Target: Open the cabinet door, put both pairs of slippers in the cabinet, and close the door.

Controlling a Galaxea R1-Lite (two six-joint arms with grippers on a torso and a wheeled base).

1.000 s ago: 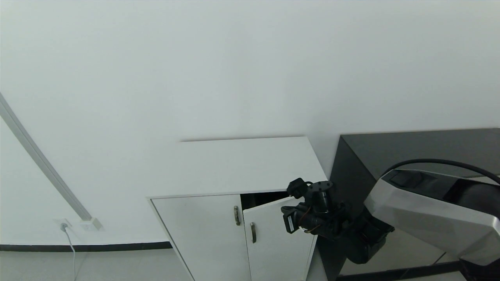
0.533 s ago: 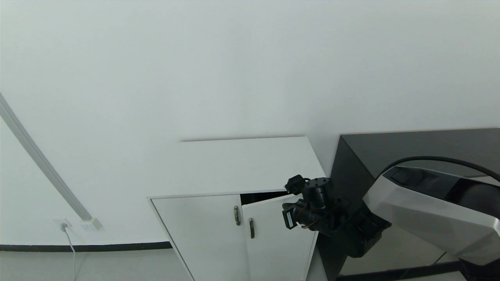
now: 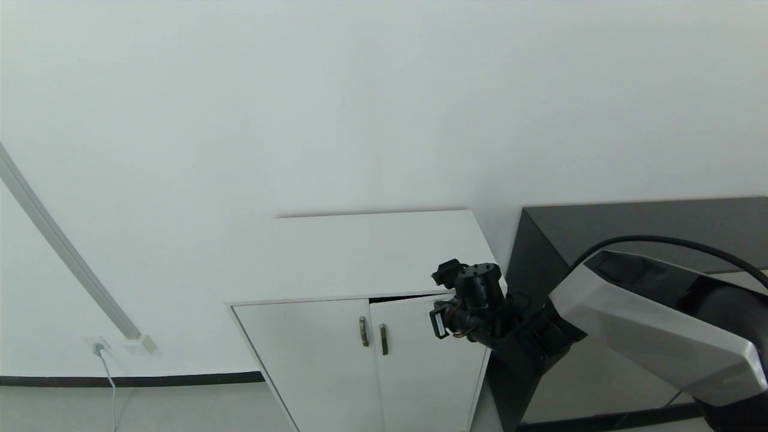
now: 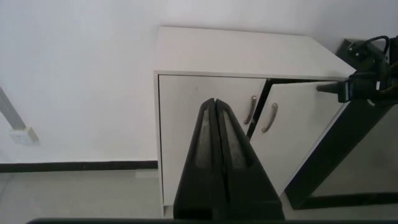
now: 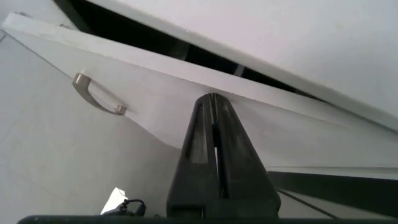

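White wall (image 3: 360,90) backs one cabinet (image 3: 372,252), two doors (image 3: 306,360), two handles (image 3: 363,331).

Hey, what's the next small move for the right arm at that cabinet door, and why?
Probably press the right door inward until flush: the right gripper, jaws shut, sits against its face, and a dark gap shows along its top edge.

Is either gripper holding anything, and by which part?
Nothing is held. The left gripper and right gripper are both shut, empty, the right at the cabinet door.
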